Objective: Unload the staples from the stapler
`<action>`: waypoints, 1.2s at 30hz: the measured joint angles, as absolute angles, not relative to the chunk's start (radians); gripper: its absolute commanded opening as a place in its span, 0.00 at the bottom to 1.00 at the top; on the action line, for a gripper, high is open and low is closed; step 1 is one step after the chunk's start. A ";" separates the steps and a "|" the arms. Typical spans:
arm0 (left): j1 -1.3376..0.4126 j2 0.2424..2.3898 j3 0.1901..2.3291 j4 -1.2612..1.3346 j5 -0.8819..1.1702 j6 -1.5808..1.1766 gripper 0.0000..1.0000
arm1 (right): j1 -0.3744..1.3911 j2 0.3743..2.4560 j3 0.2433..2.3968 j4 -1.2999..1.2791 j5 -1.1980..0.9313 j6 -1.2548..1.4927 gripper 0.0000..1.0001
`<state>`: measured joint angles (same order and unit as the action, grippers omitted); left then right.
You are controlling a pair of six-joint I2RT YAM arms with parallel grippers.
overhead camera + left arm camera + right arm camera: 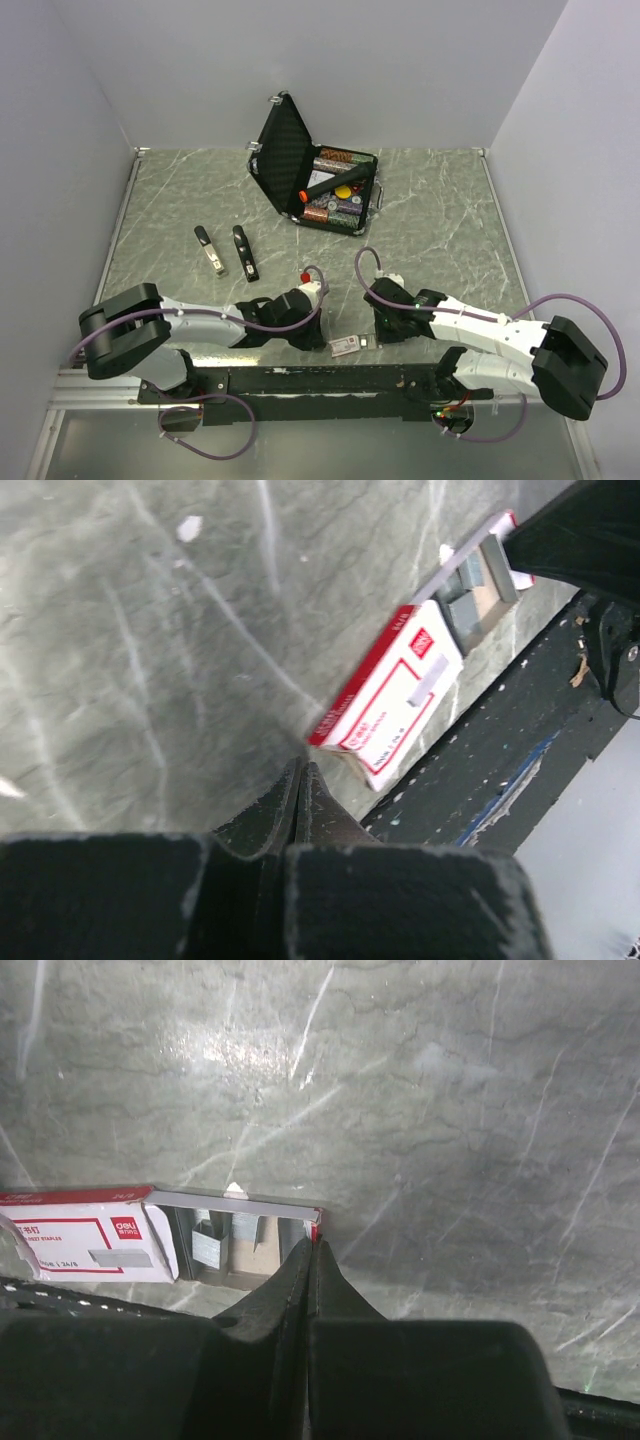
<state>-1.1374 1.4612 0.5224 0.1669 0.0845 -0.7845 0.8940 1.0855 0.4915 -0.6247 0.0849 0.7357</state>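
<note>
1. Resting well out on the desk (450, 220), left of centre, the stapler (244, 253) shows as two slim dark bars side by side, one with a silver face. Whether the bars are joined at the hinge cannot be told from above. Neither arm is near it.
2. The left end effector (300, 767) has its fingers pressed together on nothing, the tip just beside one corner of the small white and red box (395, 705).
3. The right end effector (313, 1247) is likewise closed and empty. Its tip sits at the end wall of the box's slid-out tray (240, 1198); contact looks likely but is not certain.
4. Grey strips of staples (207, 1247) lie in that tray. Whether any remain in the stapler is not visible.
5. With a closed tip at each end of the box, the placing reads as a squeeze: one side bracing the sleeve while the other nudges the tray home. That is a judgement only.
6. The box lies close to the desk's near edge, so a skewed push could turn it or slide it off.
7. An open black foam-lined case (285, 150) holding assorted items stands at the far side, well apart from the box and stapler, blocking nothing here.
</note>
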 measured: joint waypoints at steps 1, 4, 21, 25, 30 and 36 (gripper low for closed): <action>-1.134 1.453 0.515 0.167 0.081 -0.779 0.01 | 0.895 1.084 0.492 -0.627 0.084 0.736 0.00; -1.129 1.437 0.501 0.167 0.080 -0.772 0.01 | 0.904 1.079 0.492 -0.634 0.084 0.740 0.00; -1.140 1.414 0.485 0.147 0.118 -0.772 0.01 | 0.936 1.102 0.499 -0.636 0.092 0.766 0.00; -1.153 1.398 0.480 0.120 0.136 -0.776 0.01 | 0.937 1.114 0.506 -0.635 0.092 0.767 0.00; -1.156 1.407 0.486 0.120 0.140 -0.789 0.01 | 0.939 1.122 0.508 -0.627 0.088 0.769 0.00; -1.160 1.472 0.543 0.120 0.141 -0.812 0.01 | 0.950 1.123 0.508 -0.611 0.079 0.768 0.00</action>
<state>-1.1603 1.4723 0.5426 0.1196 0.1406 -0.8120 0.9497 1.1229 0.5083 -0.6109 0.0788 0.7681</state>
